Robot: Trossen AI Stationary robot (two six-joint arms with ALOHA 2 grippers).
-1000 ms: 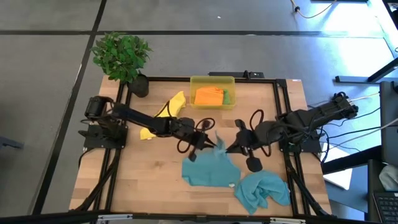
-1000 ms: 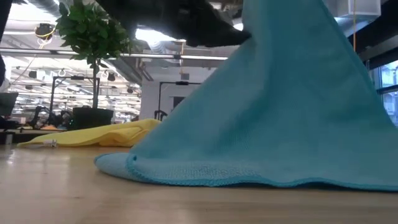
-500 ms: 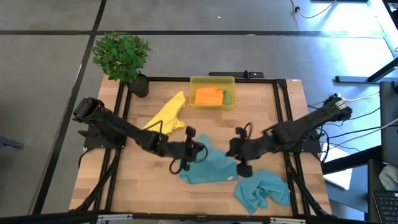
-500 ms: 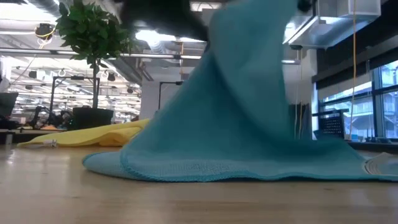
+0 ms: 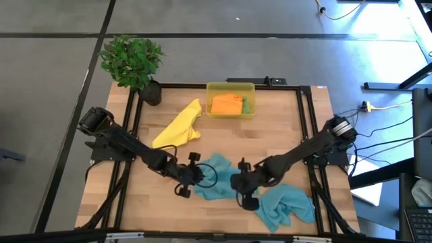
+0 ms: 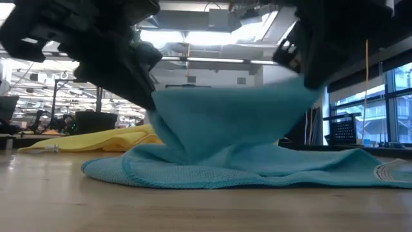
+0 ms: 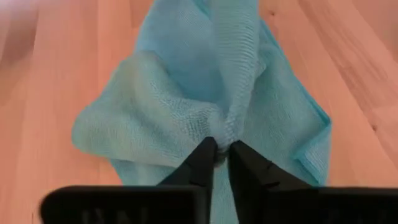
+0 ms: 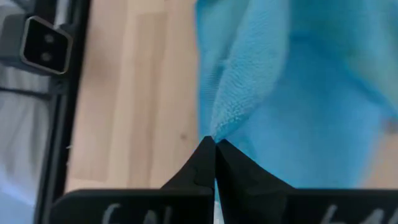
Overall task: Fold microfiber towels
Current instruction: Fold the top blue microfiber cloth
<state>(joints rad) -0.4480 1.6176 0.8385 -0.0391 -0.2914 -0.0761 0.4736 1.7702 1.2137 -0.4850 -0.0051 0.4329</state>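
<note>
A teal-blue microfiber towel (image 5: 217, 177) lies near the table's front middle, with its upper part raised between my two grippers. In the low view it hangs as a low sheet (image 6: 225, 122) and its lower edge (image 6: 193, 177) rests on the wood. My left gripper (image 5: 196, 177) is shut on the towel's left side and my right gripper (image 5: 237, 182) on its right side. A second teal towel (image 5: 285, 206) lies crumpled at the front right. A yellow towel (image 5: 179, 125) lies flat at the back left. Orange and green towels sit in the yellow bin (image 5: 230, 100). My left gripper pinches a gathered bunch of the teal towel (image 7: 225, 130) between its two fingertips (image 7: 205, 155), slanting down from the table's left. The cloth fans out beyond the fingers and sags to the table. My right gripper pinches a pointed tip of the towel's edge (image 8: 224, 121) at its fingertips (image 8: 206, 152), slanting down from the right. The cloth hangs slack below.
A potted plant (image 5: 131, 61) stands at the table's back left corner. The yellow bin stands at the back middle. Bare wood (image 5: 135, 196) shows at the front left and between the yellow towel and the bin. A black frame rail (image 5: 307, 121) runs along the table's sides.
Both grippers have come down and toward the table's near edge, the left one also toward the left, each keeping hold of the teal towel. The towel's raised part, a tall tent before, has sunk low and come over toward the near edge. Its lower edge stayed on the table.
</note>
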